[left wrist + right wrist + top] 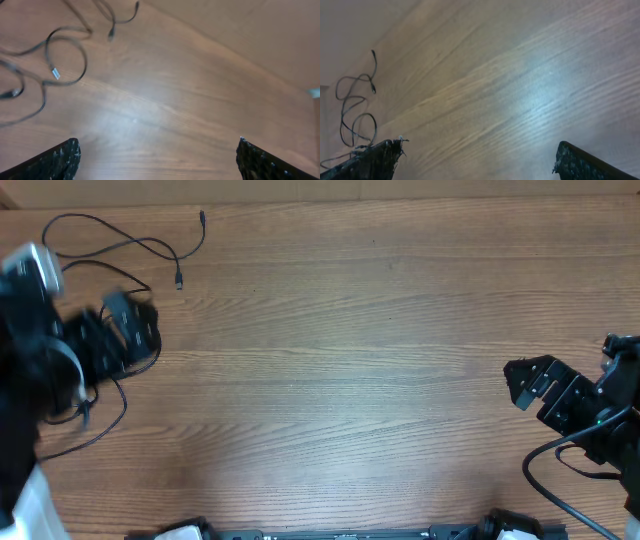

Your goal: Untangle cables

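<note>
Cables (pixel 150 243) lie loose on the table (pixel 350 360), just beyond my left gripper (pixel 130 330). Only its wrist view shows a plug (pixel 55 74) with a pale tip. The left gripper and my right gripper (pixel 522 380), well apart from it, both gape wide, holding nothing.

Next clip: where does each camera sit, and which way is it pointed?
Overhead: fixed above the table, looking straight down; left pincer blurred at the left edge, right pincer at the right edge.
Left wrist: on the left arm, looking down past its open fingertips at the table and cables.
Right wrist: on the right arm, looking low across the table toward the cables at its other end; its open fingertips show.
Shared: the cables appear in all three views.
</note>
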{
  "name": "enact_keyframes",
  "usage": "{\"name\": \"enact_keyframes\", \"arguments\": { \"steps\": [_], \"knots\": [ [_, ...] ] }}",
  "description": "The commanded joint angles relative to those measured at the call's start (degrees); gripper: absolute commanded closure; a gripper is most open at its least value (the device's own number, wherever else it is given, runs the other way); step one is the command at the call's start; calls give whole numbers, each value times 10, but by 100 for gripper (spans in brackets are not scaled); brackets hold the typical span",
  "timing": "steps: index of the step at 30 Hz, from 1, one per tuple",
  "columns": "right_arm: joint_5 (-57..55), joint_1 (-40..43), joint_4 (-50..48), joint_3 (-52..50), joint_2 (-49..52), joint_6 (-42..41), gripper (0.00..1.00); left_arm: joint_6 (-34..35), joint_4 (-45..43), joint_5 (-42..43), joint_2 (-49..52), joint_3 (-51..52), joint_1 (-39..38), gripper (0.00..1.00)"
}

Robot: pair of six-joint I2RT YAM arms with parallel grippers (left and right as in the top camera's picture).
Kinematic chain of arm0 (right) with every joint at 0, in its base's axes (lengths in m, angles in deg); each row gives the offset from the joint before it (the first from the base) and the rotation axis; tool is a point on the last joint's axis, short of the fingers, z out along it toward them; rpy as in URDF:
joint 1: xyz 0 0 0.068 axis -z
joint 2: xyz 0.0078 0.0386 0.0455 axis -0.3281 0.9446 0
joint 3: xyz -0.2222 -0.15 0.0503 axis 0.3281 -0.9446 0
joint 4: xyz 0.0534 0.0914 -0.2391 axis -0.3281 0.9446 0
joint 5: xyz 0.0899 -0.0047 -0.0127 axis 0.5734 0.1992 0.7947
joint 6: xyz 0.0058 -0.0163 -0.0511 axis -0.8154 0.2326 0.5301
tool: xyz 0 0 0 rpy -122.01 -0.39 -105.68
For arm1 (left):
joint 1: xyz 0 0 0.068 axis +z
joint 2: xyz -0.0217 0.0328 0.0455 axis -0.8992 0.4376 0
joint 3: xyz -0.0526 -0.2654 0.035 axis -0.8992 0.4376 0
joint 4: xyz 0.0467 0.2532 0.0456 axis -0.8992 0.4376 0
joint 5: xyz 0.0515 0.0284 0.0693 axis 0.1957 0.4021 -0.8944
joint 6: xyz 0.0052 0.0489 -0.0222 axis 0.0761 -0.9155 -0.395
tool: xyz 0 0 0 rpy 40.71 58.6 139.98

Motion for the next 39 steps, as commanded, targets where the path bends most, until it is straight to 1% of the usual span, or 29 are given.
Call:
{"name": "enact_keyframes", "arguments": {
  "steps": [1,2,3,7,10,12,18,39],
  "knots": [
    [-6,-3,8,-3,1,10,0,-18,-8,-33,-103,116,-4,0],
    [-5,-3,8,-3,1,12,0,-18,-16,-33,-126,146,-4,0],
    [-6,-3,8,-3,1,27,0,-17,-35,-32,-171,203,-4,0],
    [-6,-3,20,-3,1,46,0,-17,-70,-33,-260,319,-4,0],
    [-6,-3,16,-3,1,46,0,-17,-78,-33,-299,375,-4,0],
    [-6,-3,10,-3,1,46,0,-17,-78,-33,-309,395,-4,0],
    [-6,-3,5,-3,2,46,0,-17,-75,-33,-304,411,-4,0],
    [-6,-3,6,-3,2,46,0,-17,-75,-33,-304,411,-4,0]
  ]
}}
